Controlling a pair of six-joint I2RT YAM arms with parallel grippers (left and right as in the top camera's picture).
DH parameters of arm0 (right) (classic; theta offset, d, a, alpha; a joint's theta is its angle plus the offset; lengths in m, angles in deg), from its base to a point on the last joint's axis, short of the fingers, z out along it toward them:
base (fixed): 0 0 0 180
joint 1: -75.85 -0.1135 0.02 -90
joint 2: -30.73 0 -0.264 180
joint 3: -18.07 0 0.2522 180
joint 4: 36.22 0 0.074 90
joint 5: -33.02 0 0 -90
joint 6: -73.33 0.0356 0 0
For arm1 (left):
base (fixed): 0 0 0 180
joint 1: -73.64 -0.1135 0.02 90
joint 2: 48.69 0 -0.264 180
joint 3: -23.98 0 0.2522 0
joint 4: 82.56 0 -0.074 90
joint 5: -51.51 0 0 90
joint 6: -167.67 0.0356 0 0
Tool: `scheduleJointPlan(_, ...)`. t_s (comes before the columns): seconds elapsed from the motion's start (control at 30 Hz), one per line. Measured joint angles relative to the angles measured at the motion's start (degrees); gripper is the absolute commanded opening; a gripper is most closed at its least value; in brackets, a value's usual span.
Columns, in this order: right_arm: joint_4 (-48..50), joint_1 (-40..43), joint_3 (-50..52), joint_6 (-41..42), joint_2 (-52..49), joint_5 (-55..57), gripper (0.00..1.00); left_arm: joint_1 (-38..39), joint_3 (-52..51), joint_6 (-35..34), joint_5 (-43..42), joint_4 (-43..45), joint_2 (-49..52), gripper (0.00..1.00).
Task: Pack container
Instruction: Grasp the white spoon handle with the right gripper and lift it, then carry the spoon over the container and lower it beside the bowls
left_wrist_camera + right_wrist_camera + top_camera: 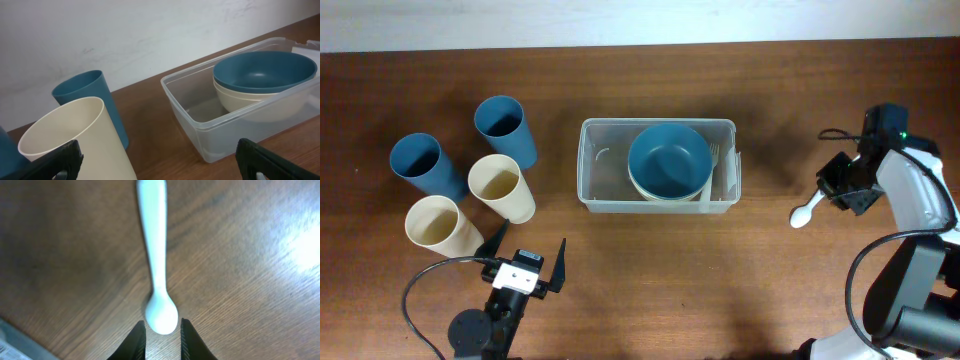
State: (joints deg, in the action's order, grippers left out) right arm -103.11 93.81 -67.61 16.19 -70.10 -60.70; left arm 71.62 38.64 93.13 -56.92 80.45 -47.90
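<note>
Down-left of the container [586, 165], the left gripper [534, 238] sits spread wide. The container is mid-table, with stacked bowls [668, 160] and a fork [714, 156] inside. To its right, the right gripper [162, 339] hovers above a white spoon [154, 245]. Next, I'd guess, it picks up the spoon, carries it over the rim and lets go.

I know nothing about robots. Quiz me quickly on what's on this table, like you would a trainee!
1. How many cups stand left of the container?
2. True or false: the blue bowl sits nested in a cream bowl.
3. The white spoon is: A) inside the container, B) outside it, at the right pincer, C) in a cup.
Key: 1) four; 2) true; 3) B.
</note>
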Motion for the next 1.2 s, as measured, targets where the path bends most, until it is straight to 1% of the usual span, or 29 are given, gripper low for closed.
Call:
scheduleJointPlan(0.2, 4.4, 0.0, 5.7, 2.0, 0.0, 0.0, 0.19, 0.0, 0.0, 0.0, 0.0, 0.0, 0.0, 1.0)
scheduleJointPlan(0.5, 9.9, 0.0, 11.0, 2.8, 0.0, -0.1, 0.21, 0.0, 0.0, 0.0, 0.0, 0.0, 0.0, 1.0)
scheduleJointPlan(0.53, 10.6, 0.0, 11.6, 2.8, 0.0, -0.1, 0.22, 0.0, 0.0, 0.0, 0.0, 0.0, 0.0, 1.0)
scheduleJointPlan(0.57, 11.5, 0.0, 12.3, 2.9, 0.0, -0.1, 0.25, 0.0, 0.0, 0.0, 0.0, 0.0, 0.0, 1.0)
scheduleJointPlan(0.67, 14.8, -0.1, 14.1, 2.4, 0.0, -1.0, 0.4, 0.0, 0.0, 0.0, 0.0, 0.0, 0.0, 1.0)
scheduleJointPlan(0.73, 16.8, -0.5, 14.7, 1.7, 0.0, -1.9, 0.48, 0.0, 0.0, 0.0, 0.0, 0.0, 0.0, 1.0)
scheduleJointPlan(0.8, 18.2, -1.4, 15.1, 1.1, 0.0, -2.5, 0.52, 0.0, 0.0, 0.0, 0.0, 0.0, 0.0, 1.0)
scheduleJointPlan(1.03, 19.9, -5.2, 15.3, 0.4, 0.0, -3.6, 0.53, 0.0, 0.0, 0.0, 0.0, 0.0, 0.0, 1.0)
scheduleJointPlan(1.2, 20.7, -5.7, 15.3, -0.4, 0.0, -4.4, 0.52, 0.0, 0.0, 0.0, 0.0, 0.0, 0.0, 1.0)
